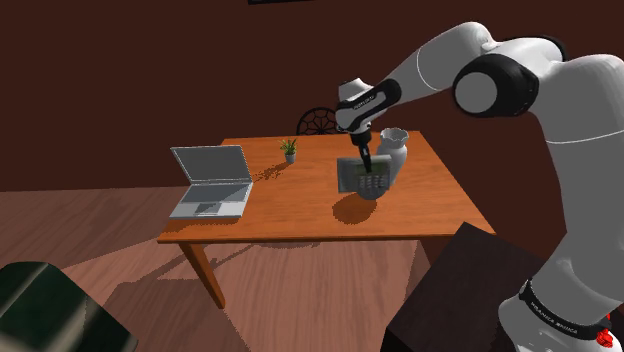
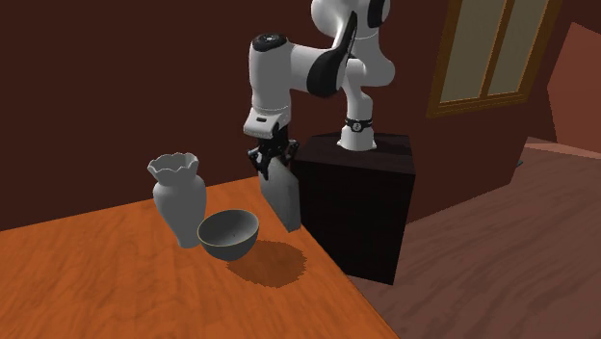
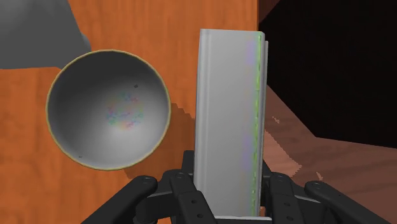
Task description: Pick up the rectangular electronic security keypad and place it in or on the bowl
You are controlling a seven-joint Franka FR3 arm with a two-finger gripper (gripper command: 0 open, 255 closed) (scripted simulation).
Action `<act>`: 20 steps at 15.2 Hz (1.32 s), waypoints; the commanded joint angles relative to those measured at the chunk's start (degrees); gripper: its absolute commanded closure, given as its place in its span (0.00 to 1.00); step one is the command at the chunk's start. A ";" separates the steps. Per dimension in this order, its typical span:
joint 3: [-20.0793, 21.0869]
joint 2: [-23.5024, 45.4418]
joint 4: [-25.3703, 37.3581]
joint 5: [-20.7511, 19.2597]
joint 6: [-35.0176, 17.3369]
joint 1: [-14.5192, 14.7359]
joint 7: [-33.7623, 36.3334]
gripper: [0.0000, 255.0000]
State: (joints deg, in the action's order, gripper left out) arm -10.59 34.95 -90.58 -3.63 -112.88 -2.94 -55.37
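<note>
The gripper is clamped on the rectangular keypad, one black finger on each side of its near end. The keypad hangs in the air above the table, clear of the wood, its shadow falling on the boards below it.

Its long axis runs across the way the fingers point, close to level, leaning a little in the second exterior view. The face with the keys turns toward the shoulder camera, while the wrist view looks down along one plain grey side with a thin green line near its edge.

Just beside the keypad, not under it, the grey bowl sits open side up with a pale yellowish rim. Whether the keypad's lower edge is above the rim or level with it is hard to judge. A grey vase with a wavy lip stands right behind the bowl, on the side away from the keypad — close enough that the two may touch.

On the keypad's other side is the table's edge, then the dark stand. Well apart across the table are a small potted plant and an open laptop.
</note>
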 commanded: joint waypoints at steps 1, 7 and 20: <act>-0.07 -0.94 0.18 -0.10 1.05 0.11 -0.04 1.00; -0.90 2.92 9.44 0.33 5.89 -3.38 -4.32 1.00; -1.52 18.43 36.06 1.91 15.84 -11.53 -11.74 1.00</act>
State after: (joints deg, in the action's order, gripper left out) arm -12.11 53.46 -53.76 -1.70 -96.26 -14.49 -67.13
